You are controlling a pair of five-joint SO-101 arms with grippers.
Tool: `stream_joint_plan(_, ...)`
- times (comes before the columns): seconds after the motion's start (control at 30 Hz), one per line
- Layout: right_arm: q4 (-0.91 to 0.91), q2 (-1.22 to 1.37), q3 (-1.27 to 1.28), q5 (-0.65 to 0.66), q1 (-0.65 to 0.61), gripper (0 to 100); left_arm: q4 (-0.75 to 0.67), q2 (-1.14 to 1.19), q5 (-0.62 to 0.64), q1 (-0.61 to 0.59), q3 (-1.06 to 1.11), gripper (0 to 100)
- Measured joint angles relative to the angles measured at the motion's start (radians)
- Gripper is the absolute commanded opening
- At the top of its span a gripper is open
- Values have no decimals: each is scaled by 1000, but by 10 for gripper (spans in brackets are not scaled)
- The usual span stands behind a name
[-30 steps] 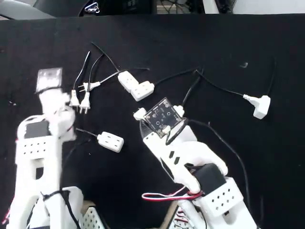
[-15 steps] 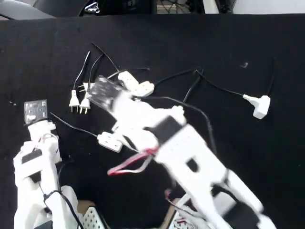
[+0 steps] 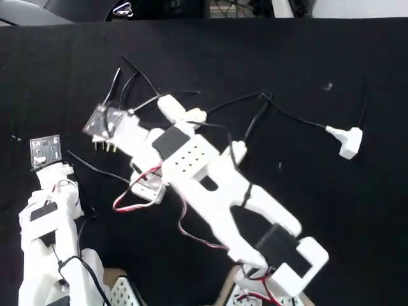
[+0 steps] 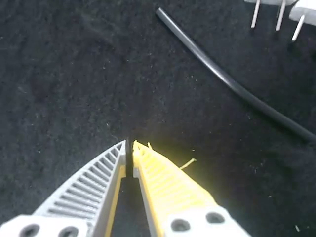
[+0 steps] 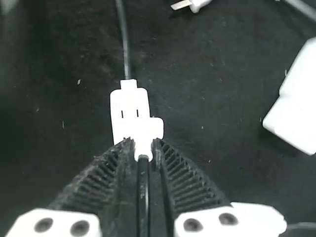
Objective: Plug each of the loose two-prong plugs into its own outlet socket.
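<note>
Plug (image 5: 129,114) clamped in right tool (image 5: 142,144), left tool (image 4: 129,146) tips together over black table (image 4: 74,74), cable (image 4: 237,89) nearby.

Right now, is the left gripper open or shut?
The left gripper is shut: in the left wrist view its fingertips nearly touch, with nothing between them.

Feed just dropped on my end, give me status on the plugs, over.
Left gripper shut, holding nothing. Right gripper shut on a white plug, not yet in a socket. Loose black cable lies near the left fingers.
</note>
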Motion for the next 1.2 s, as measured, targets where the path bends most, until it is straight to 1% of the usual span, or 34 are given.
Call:
stream_joint_plan(0.1, 6, 3, 0, 61, -26, 11, 0, 0, 3, 0, 9, 30)
stream_joint_plan(0.37, 6, 8, -8, 81, -35, 11, 0, 0, 6, 0, 12, 30)
stream_joint_plan(0.5, 6, 15, -12, 117, -35, 11, 0, 0, 6, 0, 12, 30)
stream_joint_plan(0.7, 8, 118, -66, 106, -35, 11, 0, 0, 6, 0, 12, 30)
stream_joint_plan(0.8, 46, 161, -123, 95, -35, 11, 0, 0, 6, 0, 12, 30)
stream_joint_plan(0.97, 107, 192, -206, 91, -35, 11, 0, 0, 6, 0, 12, 30)
stream_joint_plan(1.2, 123, 242, -232, 91, -35, 11, 0, 0, 6, -5, 12, 30)
